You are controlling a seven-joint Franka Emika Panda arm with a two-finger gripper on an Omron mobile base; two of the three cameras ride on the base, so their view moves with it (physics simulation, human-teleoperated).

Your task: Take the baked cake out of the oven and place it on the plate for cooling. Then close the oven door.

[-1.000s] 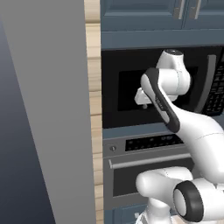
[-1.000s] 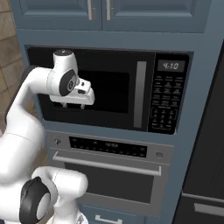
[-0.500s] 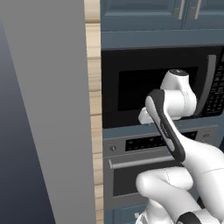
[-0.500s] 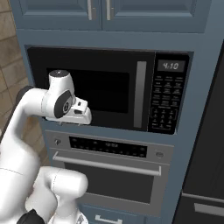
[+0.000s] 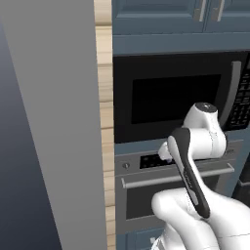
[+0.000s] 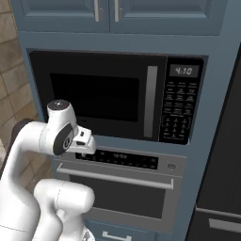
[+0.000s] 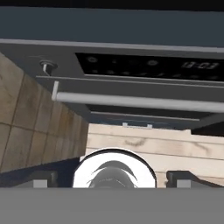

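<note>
The hand [image 7: 109,178] has its fingers spread wide (nothing between them) and hangs just in front of the oven door [image 7: 131,111]. The door's silver bar handle [image 7: 140,103] runs across just beyond the fingertips, the door shut. Behind the handle sits the oven [image 6: 123,183] control strip [image 7: 153,65], with the microwave [image 6: 117,96] above the oven.

Location: home kitchen, rendered. Evidence: built-in oven [image 6: 122,188] with closed oven door [image 6: 117,195], long bar handle [image 6: 115,177] and black control strip [image 6: 120,160], set in blue-grey cabinet column. Black microwave [image 6: 117,96] with keypad [image 6: 176,110] directly above. Upper cabinet doors [image 6: 108,12] over microwave. Tiled wall [image 6: 12,70] alongside.
</note>
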